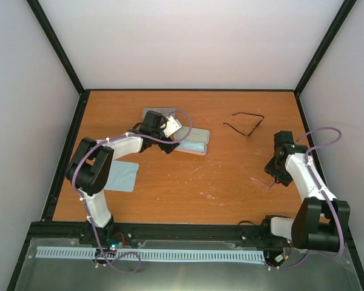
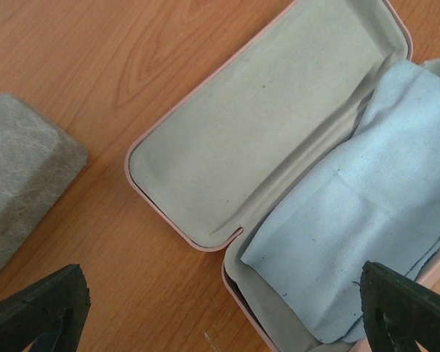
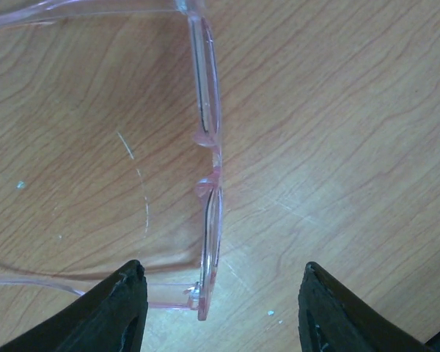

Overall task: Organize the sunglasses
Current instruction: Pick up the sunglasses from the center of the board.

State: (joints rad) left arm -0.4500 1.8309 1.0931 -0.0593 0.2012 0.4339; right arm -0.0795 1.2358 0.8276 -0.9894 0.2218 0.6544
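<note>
We count two glasses, black sunglasses [image 1: 244,124] far on table [image 1: 188,200], untouched, clear pink glasses [image 3: 209,183] below right gripper [image 3: 221,268], parted, empty, left gripper [image 2: 221,293] wide, empty, over open pink case [image 2: 227,139], blue cloth [image 2: 367,220] inside, grey case [image 2: 22,176] beside, second blue cloth [image 1: 121,176] loose.

The pink case [image 2: 242,132], grey case [image 2: 22,169] and clear glasses [image 3: 205,125] are cut off by picture edges; the lenses of the sunglasses [image 1: 235,129] cannot be made out.

black sunglasses [image 1: 236,129], pink case [image 2: 227,139], light-blue cloth [image 2: 359,220]
</note>
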